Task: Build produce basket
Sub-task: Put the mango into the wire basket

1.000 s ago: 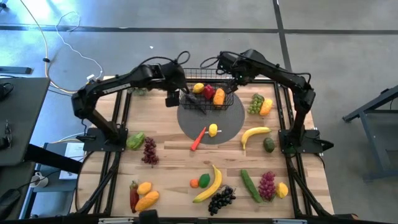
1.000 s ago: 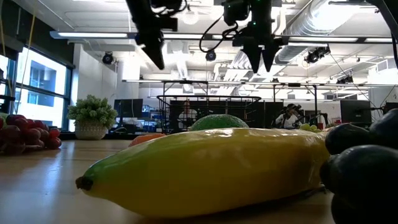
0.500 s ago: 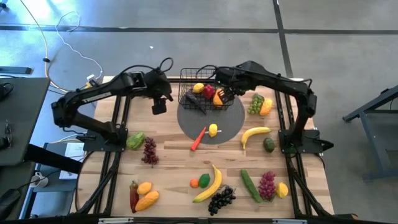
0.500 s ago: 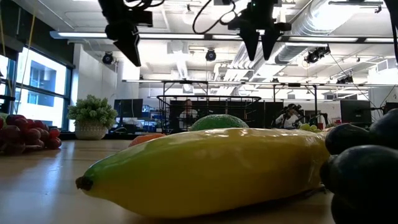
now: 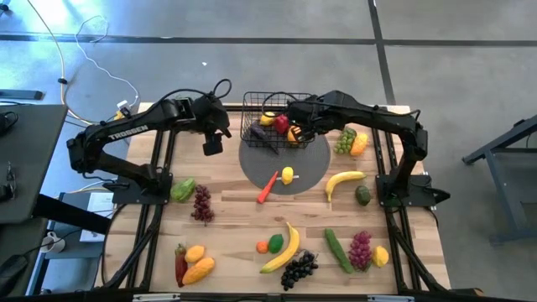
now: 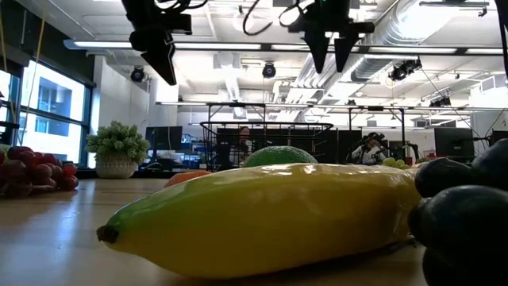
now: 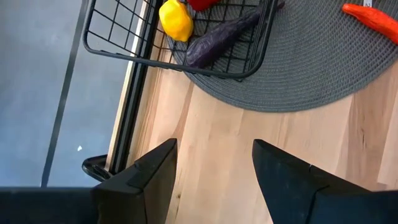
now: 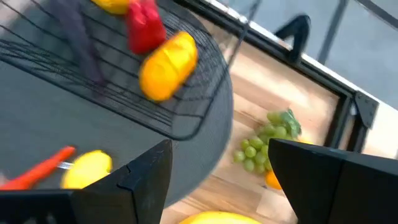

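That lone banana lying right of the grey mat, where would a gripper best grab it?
Probably from straight above, at the middle of the banana. It lies flat and alone on the table, and its curved body is narrowest across, so fingers set crosswise to its length should fit. The tapered ends would likely slip.

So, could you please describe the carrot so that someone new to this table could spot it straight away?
Start at the grey round mat in the middle of the table, below the black wire basket. The carrot lies across the mat's lower left edge, beside a small yellow lemon. It is the only long, thin, orange-red piece there.
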Controlling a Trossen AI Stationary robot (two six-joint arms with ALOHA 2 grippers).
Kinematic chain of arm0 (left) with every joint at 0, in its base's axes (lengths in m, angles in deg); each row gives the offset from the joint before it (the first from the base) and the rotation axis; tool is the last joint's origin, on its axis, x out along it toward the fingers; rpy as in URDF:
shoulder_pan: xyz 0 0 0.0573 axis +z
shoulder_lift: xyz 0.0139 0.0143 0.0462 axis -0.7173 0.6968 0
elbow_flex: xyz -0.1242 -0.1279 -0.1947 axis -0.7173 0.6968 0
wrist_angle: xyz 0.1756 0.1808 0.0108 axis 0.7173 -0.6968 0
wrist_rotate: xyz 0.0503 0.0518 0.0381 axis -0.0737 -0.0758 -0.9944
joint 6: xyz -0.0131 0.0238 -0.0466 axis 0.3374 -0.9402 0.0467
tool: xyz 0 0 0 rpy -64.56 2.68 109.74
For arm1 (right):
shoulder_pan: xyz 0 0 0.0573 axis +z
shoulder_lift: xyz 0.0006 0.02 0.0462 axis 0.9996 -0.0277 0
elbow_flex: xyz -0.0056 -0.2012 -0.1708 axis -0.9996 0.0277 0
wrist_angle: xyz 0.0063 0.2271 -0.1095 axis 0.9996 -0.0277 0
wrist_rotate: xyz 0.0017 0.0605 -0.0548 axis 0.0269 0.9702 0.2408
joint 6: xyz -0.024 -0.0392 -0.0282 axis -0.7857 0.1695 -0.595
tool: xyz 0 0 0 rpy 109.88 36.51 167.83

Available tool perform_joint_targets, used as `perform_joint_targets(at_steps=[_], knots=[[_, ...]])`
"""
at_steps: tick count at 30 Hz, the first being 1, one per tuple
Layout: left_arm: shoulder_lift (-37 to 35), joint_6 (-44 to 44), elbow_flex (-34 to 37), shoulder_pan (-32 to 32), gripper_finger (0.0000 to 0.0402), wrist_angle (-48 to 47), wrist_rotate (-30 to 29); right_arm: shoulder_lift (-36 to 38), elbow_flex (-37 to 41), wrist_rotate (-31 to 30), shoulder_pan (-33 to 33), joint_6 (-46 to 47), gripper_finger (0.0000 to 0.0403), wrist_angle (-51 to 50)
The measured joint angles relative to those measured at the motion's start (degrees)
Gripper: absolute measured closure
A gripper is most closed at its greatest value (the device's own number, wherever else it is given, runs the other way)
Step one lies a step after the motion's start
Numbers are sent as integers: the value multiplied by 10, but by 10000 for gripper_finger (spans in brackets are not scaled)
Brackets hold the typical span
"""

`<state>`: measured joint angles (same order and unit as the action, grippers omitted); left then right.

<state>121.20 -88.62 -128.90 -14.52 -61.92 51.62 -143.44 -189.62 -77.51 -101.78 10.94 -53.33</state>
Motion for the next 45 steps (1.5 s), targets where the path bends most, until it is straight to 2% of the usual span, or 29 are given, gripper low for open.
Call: perform_joint_targets(at_steps=[7,15,22,36,45], knots=[[0,-4,0,0,205,3,0,83,156,28,-1,101,155,0],[0,-15,0,0,205,12,0,225,317,13,-4,256,155,17],[0,-15,0,0,205,12,-1,306,433,5,-42,304,155,67],[0,-9,0,0,205,13,-1,315,582,44,-187,252,155,247],[0,-9,0,0,205,42,-2,315,641,50,-235,252,155,319]])
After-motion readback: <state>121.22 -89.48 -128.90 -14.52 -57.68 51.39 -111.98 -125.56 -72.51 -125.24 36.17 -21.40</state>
